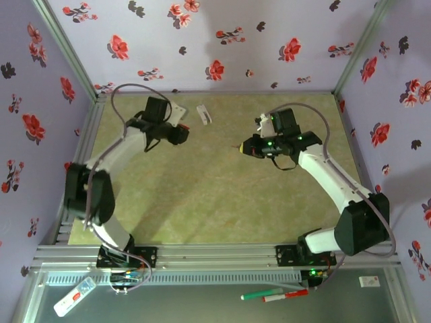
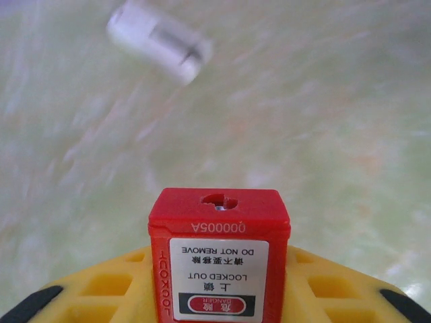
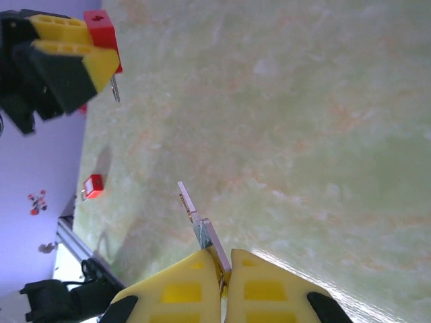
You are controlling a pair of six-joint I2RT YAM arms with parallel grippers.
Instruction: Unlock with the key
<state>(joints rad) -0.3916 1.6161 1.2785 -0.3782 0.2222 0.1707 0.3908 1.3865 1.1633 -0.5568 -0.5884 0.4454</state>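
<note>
A red padlock with a white "locked out" label sits between the yellow fingers of my left gripper, its keyhole facing outward. From the right wrist view, the padlock is at the top left with its metal shackle sticking out, and the left gripper is shut on it. My right gripper is shut on a flat metal key, blade pointing away. From above, the left gripper and the right gripper face each other across a gap, above the mat.
A small white object lies on the green mat behind the gap, blurred in the left wrist view. Another small red item rests near the wall. Markers and a white device lie on the front ledge.
</note>
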